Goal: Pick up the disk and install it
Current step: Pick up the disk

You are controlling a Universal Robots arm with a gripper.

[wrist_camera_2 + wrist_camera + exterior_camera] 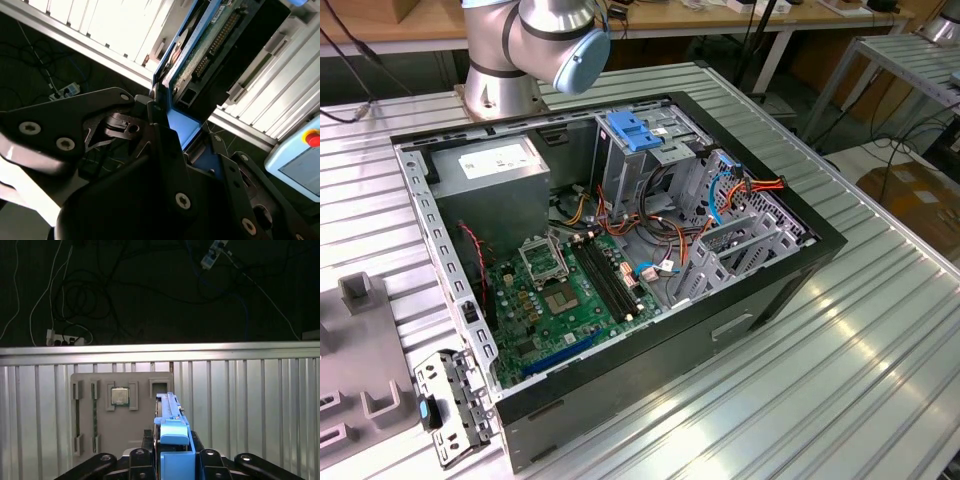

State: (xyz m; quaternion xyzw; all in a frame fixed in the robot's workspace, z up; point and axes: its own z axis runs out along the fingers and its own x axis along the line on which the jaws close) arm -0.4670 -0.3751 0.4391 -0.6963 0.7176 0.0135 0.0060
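1. End effector: closed on the disk, with a finger pressed against each broad face. The grip appears firm and square, with no tilt evident in the first wrist view.

2. Governing relation: the disk stands on edge between the fingers. Its long axis runs straight out past the fingertips, away from the wrist. Any insertion would therefore lead with the far end of the disk.

3. Condition of the disk: a blue plastic rail runs along the visible edge and ends in a blue tab close to the fingers. The second wrist view shows one face carrying a green circuit board with a row of connector pins.

4. Beyond the disk's far end: a grey fixture tray lies flat on the ribbed desk, holding a square chip.

5. Exterior view: the open computer case rests on the desk. Its bearing from the end effector cannot be judged.
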